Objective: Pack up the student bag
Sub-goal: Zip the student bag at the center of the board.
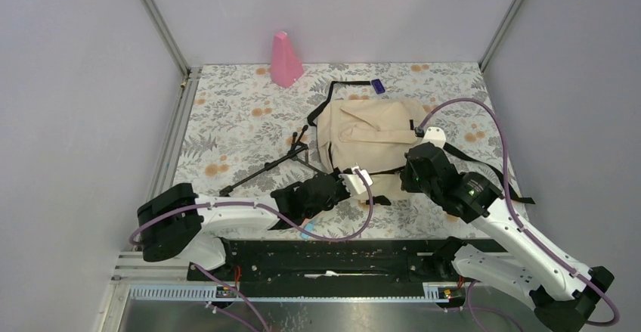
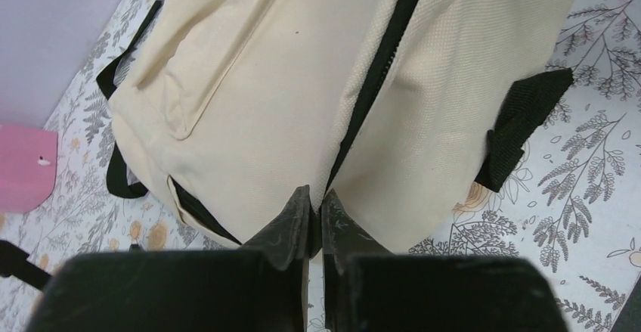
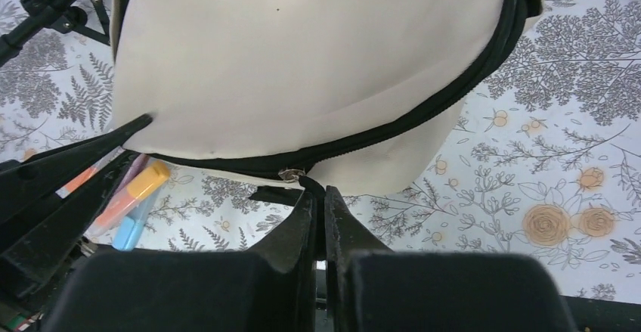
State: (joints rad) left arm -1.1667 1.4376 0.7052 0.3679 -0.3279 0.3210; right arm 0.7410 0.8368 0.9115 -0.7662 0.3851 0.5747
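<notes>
The beige student bag (image 1: 369, 137) lies flat on the floral table, black zipper trim along its near edge. It also shows in the left wrist view (image 2: 302, 75) and the right wrist view (image 3: 302, 52). My left gripper (image 1: 354, 181) is shut, its tips (image 2: 317, 198) pinching the bag's near fabric edge at the zipper line. My right gripper (image 1: 413, 172) is shut (image 3: 317, 196) on the black zipper pull tab (image 3: 311, 184), just beside the metal slider (image 3: 290, 173). The zipper (image 3: 423, 113) looks closed on the right side of the slider.
Orange, blue and pink highlighters (image 3: 130, 197) lie under the bag's near left corner by the left arm. A pink cone-shaped object (image 1: 286, 60) and a small purple item (image 1: 377, 85) sit at the back. A black folding stand (image 1: 276, 162) lies left of the bag. Black straps (image 1: 495, 173) trail right.
</notes>
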